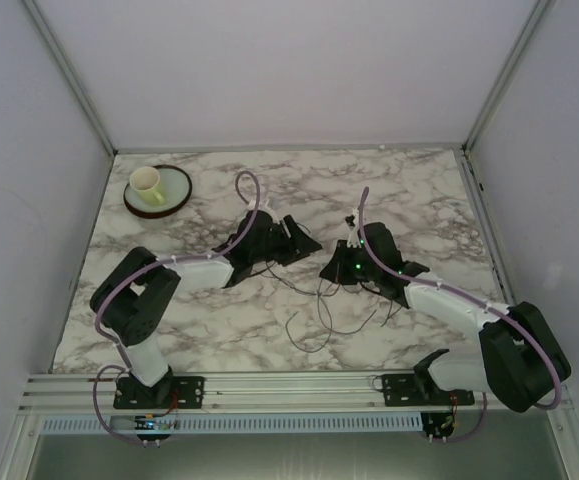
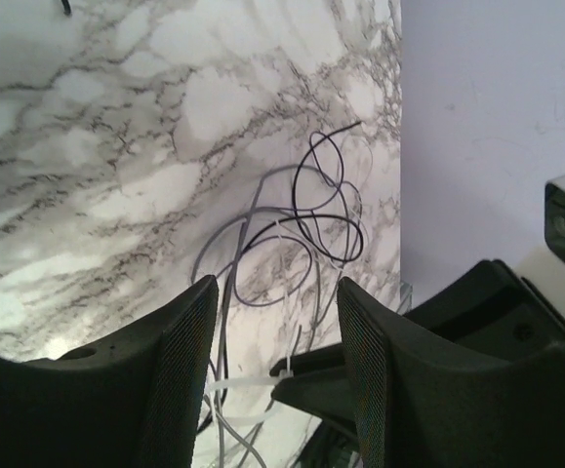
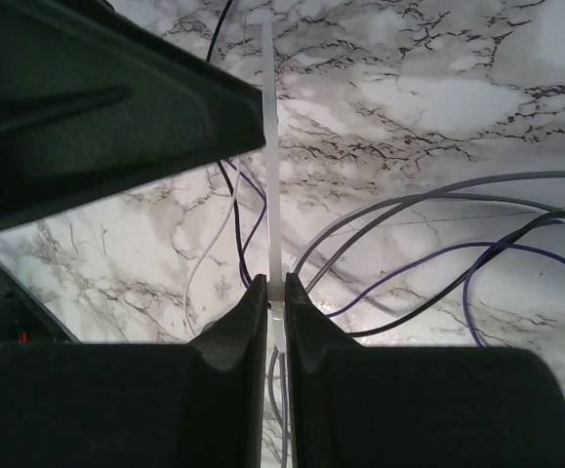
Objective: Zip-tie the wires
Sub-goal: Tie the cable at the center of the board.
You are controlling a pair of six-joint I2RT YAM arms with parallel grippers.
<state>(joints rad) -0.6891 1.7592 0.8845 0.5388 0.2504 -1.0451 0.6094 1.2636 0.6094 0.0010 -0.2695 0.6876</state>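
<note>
- The marble table (image 1: pixel 419 190) carries everything. Both arms reach in to its middle, and their tools face each other just apart.
- The wires (image 1: pixel 319 322) lie loose on the marble in the centre, beneath and in front of the two tools. They form thin dark, grey and purple loops that have not yet been drawn into a tight bundle. The step in hand looks like working the tie around them, not the finishing pull.
- The left gripper (image 2: pixel 277 292) has its fingers spread with a clear gap. Wire loops show through that gap on the table beyond, and nothing appears pinched.
- The right gripper (image 3: pixel 275 288) has its fingers pressed together on the zip tie (image 3: pixel 271 146). The white strap runs straight out past the tips, over the wires.
- A dark-rimmed plate (image 1: pixel 182 185) sits at the far left corner, well apart from the work. It holds only a pale cup (image 1: pixel 146 182).
- The cup stands upright, and nothing can be made out inside it.
- The zip tie is the smallest piece and the one that matters. The left wrist view shows a bit of white strap low between the fingers, but whether its loop is closed around the wires cannot be told.
- The next move probably calls for the left tool to take the free end or the head, while the right tool holds firm so the strap does not slip off the strands.
</note>
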